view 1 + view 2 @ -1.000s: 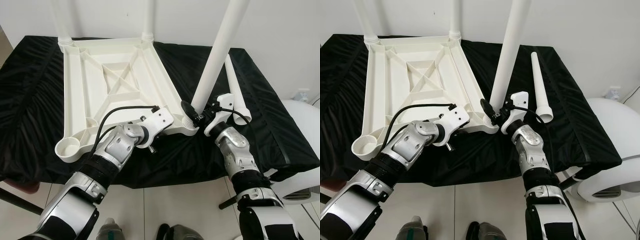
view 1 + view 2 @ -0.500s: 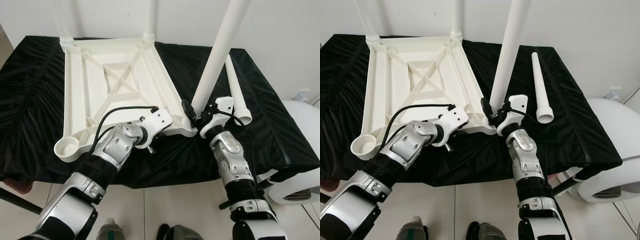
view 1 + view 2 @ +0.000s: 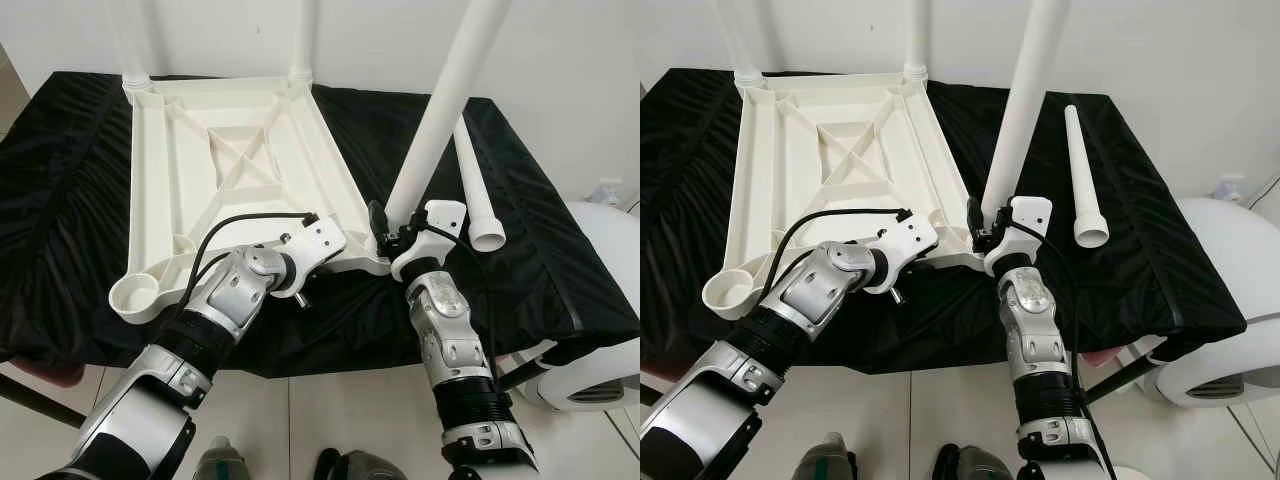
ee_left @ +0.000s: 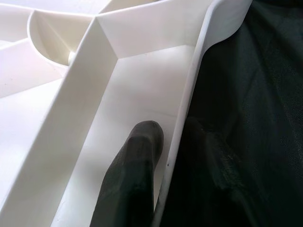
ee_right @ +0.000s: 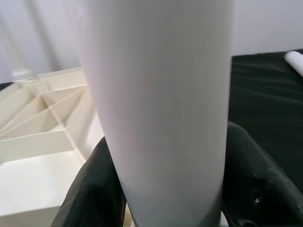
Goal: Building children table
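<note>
The white ribbed plastic tabletop (image 3: 230, 180) lies upside down on the black-draped table (image 3: 560, 270). The left hand (image 4: 163, 156) pinches the tabletop's near rim. The right hand (image 3: 392, 232) clamps the long white plastic leg (image 3: 440, 110) at the tabletop's near right corner. Step in hand, as judged: seating this leg. Next: screw it home, then fetch the spare white leg (image 3: 475, 185) beside the tabletop

Legible text, labels, brands, numbers, signs: none found on any item in any view.
</note>
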{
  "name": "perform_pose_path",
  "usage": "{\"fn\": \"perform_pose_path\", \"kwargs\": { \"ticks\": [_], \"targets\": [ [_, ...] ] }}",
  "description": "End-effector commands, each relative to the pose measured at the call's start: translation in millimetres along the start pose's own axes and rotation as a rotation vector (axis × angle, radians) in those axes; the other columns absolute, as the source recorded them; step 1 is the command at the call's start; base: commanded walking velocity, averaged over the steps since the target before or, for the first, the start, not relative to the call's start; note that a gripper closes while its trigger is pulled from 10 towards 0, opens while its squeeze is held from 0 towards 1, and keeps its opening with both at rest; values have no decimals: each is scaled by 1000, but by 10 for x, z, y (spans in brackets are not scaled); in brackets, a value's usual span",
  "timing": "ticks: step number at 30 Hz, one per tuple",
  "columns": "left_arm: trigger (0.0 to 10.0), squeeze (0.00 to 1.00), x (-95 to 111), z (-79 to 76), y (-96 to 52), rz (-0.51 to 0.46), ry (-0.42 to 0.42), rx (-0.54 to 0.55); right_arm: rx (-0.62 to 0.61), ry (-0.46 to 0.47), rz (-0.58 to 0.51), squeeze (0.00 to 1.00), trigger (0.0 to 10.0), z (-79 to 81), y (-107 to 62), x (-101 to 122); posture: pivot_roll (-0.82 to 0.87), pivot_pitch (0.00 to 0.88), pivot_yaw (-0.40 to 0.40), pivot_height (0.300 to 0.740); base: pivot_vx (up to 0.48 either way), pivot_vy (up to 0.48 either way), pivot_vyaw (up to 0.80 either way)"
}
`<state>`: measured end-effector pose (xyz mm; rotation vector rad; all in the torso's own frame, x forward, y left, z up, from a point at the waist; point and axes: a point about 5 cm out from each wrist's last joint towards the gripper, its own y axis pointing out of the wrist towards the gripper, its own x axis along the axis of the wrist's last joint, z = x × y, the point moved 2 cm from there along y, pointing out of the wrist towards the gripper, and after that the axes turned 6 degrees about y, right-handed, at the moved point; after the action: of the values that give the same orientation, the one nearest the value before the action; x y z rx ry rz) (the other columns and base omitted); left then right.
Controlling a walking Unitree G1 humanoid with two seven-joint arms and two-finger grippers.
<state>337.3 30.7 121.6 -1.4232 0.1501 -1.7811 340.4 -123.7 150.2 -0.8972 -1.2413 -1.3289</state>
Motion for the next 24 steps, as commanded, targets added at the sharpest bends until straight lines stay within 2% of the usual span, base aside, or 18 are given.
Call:
{"fn": "perform_pose_path", "kwargs": {
  "ticks": [1,3,8,13,23,24],
  "targets": [
    [10000,0,74,-21,-8,-26,33,-3,-107,-4,28,0,10000,-122,-37,-63,44,44,-61,740,0,0,0],
    [10000,0,76,-22,-9,-26,33,-3,-163,-11,36,0,10000,-151,-46,-83,45,45,-62,740,0,0,0],
    [10000,0,79,-22,-10,-28,33,-3,-188,-26,39,0,10000,-146,-49,-89,47,44,-63,740,0,0,0],
    [10000,0,82,-37,-12,-30,34,-6,-266,-37,46,0,10000,-155,-57,-87,49,41,-65,740,0,0,0],
    [10000,0,80,-44,-12,-30,37,-8,-267,-55,40,0,10000,-126,-73,-79,49,37,-65,740,0,0,0],
    [10000,0,81,-44,-12,-31,37,-8,-257,-37,40,1000,10000,-122,-74,-81,49,36,-66,740,0,0,0]
  ]
}}
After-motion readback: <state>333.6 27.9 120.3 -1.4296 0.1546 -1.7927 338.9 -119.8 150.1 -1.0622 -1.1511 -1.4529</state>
